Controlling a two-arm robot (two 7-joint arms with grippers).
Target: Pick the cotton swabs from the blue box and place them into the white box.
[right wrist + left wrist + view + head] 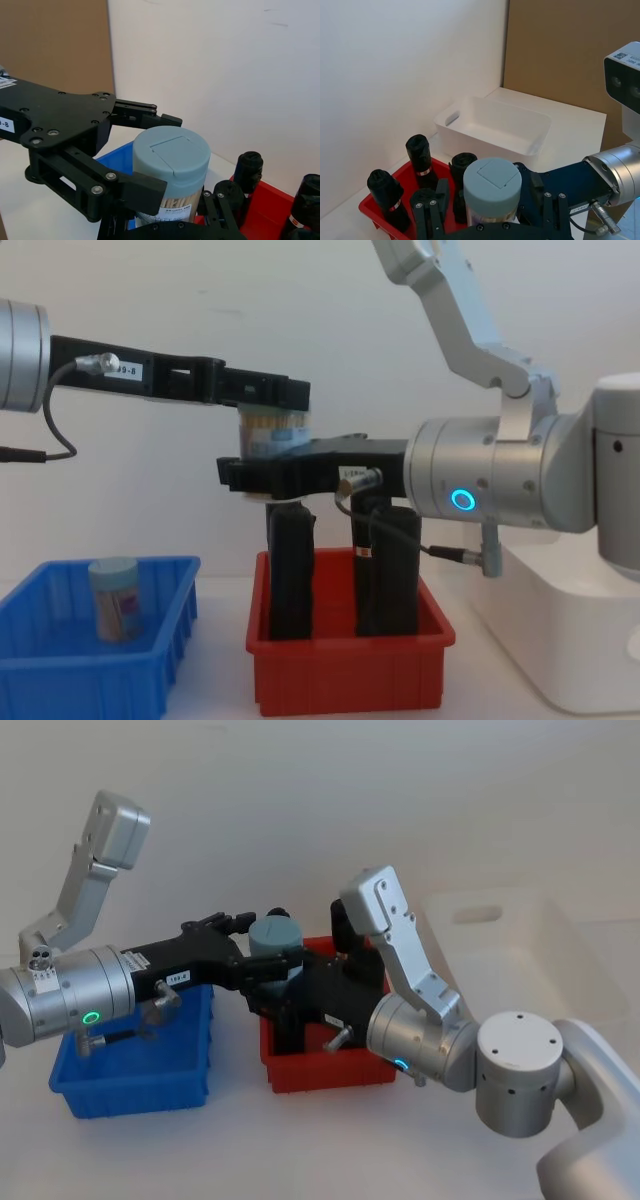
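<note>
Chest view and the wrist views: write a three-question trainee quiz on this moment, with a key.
1. True or false: the white box holds a cotton swab jar.
2. How many jars stand in the blue box? A: none. B: one. C: three.
3. Fill in: the left end effector and the right end effector meet at the lifted jar above the ___ bin.

Key:
1. False; the left wrist view shows nothing in it.
2. B; one standing jar is left there.
3. Red; the red bin with the black cylinders lies beneath.
</note>
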